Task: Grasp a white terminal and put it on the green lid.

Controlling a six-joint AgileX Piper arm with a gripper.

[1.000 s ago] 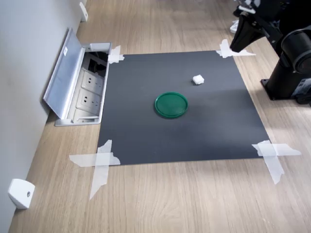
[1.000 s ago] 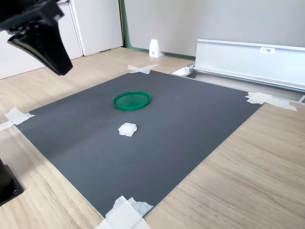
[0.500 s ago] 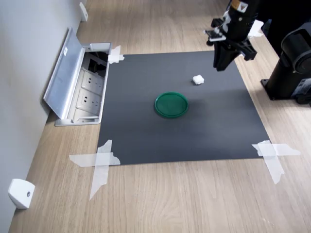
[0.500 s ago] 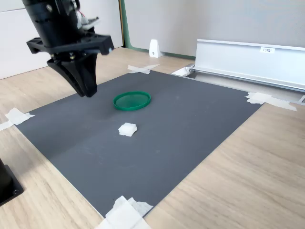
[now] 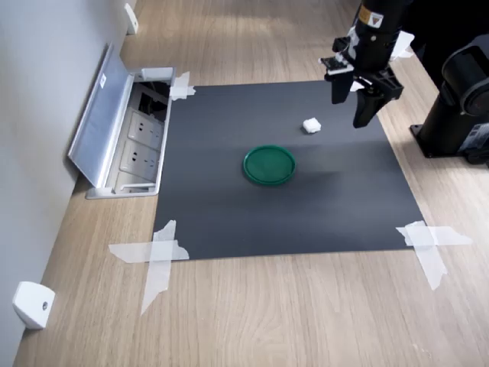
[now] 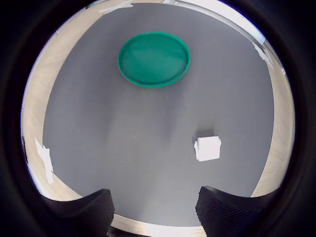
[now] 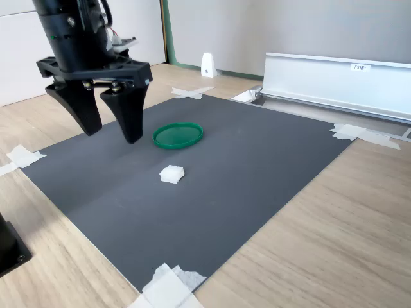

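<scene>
The white terminal [image 5: 310, 125] lies on the black mat [image 5: 229, 214], a short way from the green lid [image 5: 269, 165]. My gripper [image 5: 350, 107] hangs open above the mat, to the right of the terminal in the first exterior view, with nothing between its fingers. In the second exterior view the gripper [image 7: 113, 133] hovers left of the lid [image 7: 178, 135] and beyond the terminal [image 7: 171, 173]. The wrist view shows the terminal [image 6: 207, 148] off to one side of the open gripper [image 6: 154, 217], with the lid [image 6: 154, 59] farther out.
An open floor socket box [image 5: 122, 130] with a raised metal flap borders the mat at the first exterior view's left. White tape strips [image 5: 157, 256] hold the mat's corners. The arm's black base [image 5: 458, 107] stands at the right. A small white wall fitting [image 5: 32, 304] sits at lower left.
The arm swung in from the mat's far corner to hover over the mat near the terminal, and the jaws, together a few seconds ago, now stand apart.
</scene>
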